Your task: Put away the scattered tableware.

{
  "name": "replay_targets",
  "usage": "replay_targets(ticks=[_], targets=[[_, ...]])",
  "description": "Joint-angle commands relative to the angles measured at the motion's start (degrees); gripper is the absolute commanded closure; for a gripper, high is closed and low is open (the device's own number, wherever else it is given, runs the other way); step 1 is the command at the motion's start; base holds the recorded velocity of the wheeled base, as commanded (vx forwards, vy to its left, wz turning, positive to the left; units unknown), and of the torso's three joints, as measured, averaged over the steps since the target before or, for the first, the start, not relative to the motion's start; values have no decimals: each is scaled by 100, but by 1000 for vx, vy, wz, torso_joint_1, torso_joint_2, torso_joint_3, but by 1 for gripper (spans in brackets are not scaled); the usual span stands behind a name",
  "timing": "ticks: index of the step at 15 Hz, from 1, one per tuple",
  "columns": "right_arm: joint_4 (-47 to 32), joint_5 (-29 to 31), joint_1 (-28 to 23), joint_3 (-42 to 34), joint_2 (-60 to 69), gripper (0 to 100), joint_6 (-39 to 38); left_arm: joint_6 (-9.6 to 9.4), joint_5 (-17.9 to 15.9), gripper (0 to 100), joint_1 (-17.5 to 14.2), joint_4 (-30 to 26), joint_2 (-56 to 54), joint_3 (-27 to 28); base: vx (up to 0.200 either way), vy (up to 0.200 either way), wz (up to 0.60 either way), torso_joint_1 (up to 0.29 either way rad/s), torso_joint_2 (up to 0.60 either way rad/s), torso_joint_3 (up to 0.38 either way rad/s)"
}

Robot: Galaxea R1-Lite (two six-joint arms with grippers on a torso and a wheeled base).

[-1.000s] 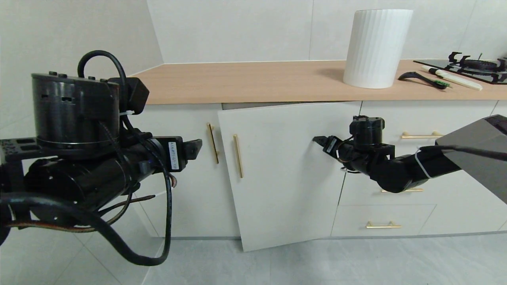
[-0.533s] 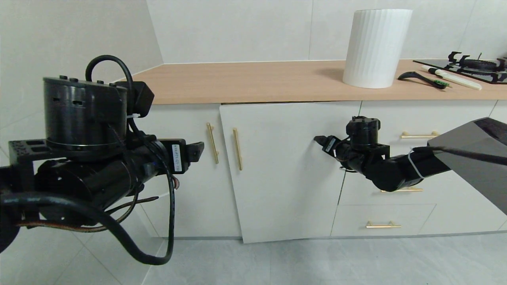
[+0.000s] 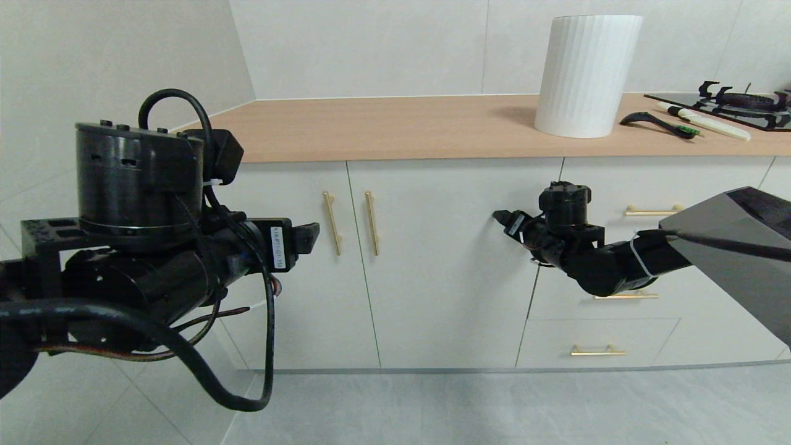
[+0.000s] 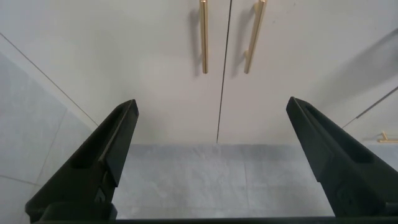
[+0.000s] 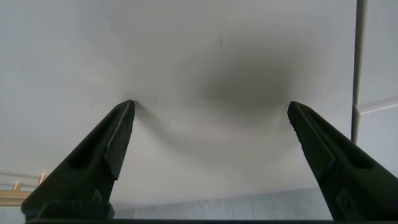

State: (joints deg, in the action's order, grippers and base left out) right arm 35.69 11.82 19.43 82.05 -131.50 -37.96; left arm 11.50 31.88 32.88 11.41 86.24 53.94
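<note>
Kitchen front, contents as seen.

Table: one, a wood-coloured top running along the wall above the cabinets.

White ribbed canister: one, upright on the table towards its right end.

Tableware: two pieces, both lying flat on the table between the canister and the hob. One black ladle, bowl end nearest the canister. One long white utensil, just beyond the ladle and roughly parallel to it.

Hob: one, with a black grate, at the table's far right end.

Cabinet doors: two, side by side and both shut flush, the left door and the right door. Vertical brass handles: two, one per door, and, close together either side of the seam.

Horizontal brass drawer handles: three, stacked to the right of the doors, upper, middle partly behind the right arm, lower.

Left pincer: one, held in front of the left door at handle height, fingers spread wide, holding nothing; its wrist view looks at the two vertical handles.

Right pincer: one, fingers spread wide, holding nothing, tips close against the right door's face near its right edge; whether they touch it cannot be told.

Floor: grey tiles.
</note>
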Motion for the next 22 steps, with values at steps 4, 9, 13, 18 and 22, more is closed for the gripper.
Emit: replay_targets(ticks=[4, 9, 13, 18, 22], targets=[[-10, 22, 43, -287, 397, 0, 17, 2, 3, 0, -1, 2, -10, 2, 0, 0, 0, 0, 0, 0], [104, 514, 166, -1649, 2164, 0, 676, -7, 20, 0, 61, -7, -212, -42, 0, 0, 0, 0, 0, 0], [685, 540, 61, -4540, 5187, 0, 1986, -121, 82, 0, 61, -359, -2559, -1747, 0, 0, 0, 0, 0, 0], [271, 505, -686, -6685, 8167, 0, 3014, -341, -15, 0, -730, -2336, -5943, -2775, 0, 0, 0, 0, 0, 0], [-1891, 496, -1073, -7063, 10926, 0, 3216, -429, -516, 0, -1759, -3163, -7490, -2960, 0, 0, 0, 0, 0, 0]])
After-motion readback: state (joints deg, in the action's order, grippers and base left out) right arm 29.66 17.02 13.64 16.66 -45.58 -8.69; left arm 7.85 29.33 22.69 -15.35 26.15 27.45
